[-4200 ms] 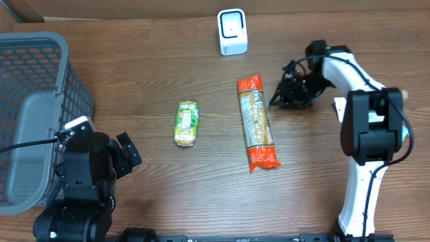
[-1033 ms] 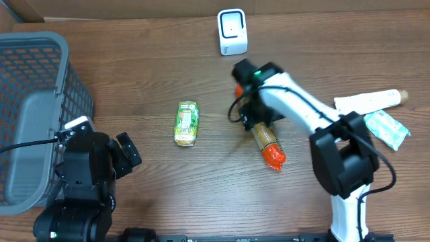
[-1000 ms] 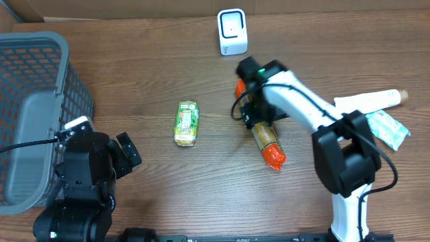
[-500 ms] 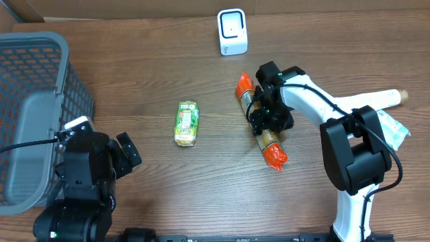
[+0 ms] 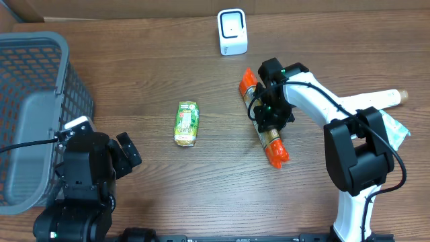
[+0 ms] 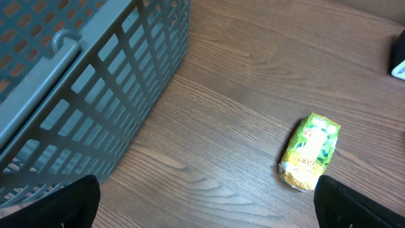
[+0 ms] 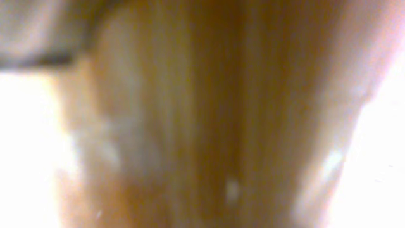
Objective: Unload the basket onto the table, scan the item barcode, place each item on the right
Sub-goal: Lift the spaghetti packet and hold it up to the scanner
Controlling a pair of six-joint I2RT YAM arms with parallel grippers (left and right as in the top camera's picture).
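A long pasta packet (image 5: 273, 146) with orange ends lies slanted on the wooden table, right of centre. My right gripper (image 5: 269, 111) is pressed down over its middle and shut on it; its fingertips are hidden under the wrist. In the right wrist view the pasta packet (image 7: 202, 114) fills the frame as a tan blur. The white barcode scanner (image 5: 232, 31) stands at the back of the table, apart from the packet. My left gripper (image 5: 127, 153) rests open at the front left, its open jaws (image 6: 209, 212) over bare wood.
A small green packet (image 5: 187, 123) (image 6: 310, 151) lies mid-table. A grey mesh basket (image 5: 60, 47) (image 6: 95, 76) stands at the left edge. A white tube (image 5: 369, 101) and a teal packet (image 5: 398, 131) lie at the far right behind the right arm.
The right gripper slid from the packet's right side onto its middle and closed on it. The packet turned and shifted slightly to the right. The left arm has not moved.
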